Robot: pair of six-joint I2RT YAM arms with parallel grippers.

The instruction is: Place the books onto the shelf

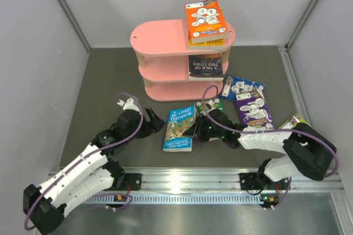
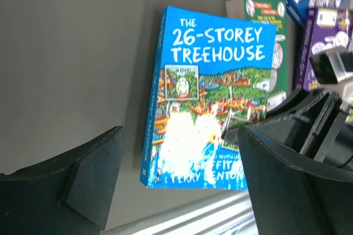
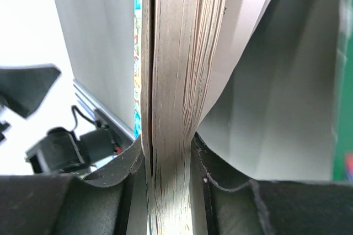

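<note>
- Your right jaws are clamped on the page edge of the blue book (image 1: pixel 179 129). The pages fill the gap between the pads.
- The blue book is held up off the desk (image 1: pixel 99 91), between your two sets of jaws.
- Your left jaws stand wide apart with nothing in them. The blue book's spine is just ahead of them, not touching.
- A green book (image 1: pixel 214 105) lies just beyond your right jaws, partly hidden by them.
- A navy book (image 1: pixel 240 87) and a purple book (image 1: pixel 253 111) lie to the right of your right jaws.
- The shelf (image 1: pixel 160 36) stands ahead of both jaws, well apart. An orange book (image 1: pixel 205 17) rests on a yellow-spined book (image 1: pixel 207 42) on the top tier, and a dark book (image 1: pixel 205 67) sits on the middle tier.
</note>
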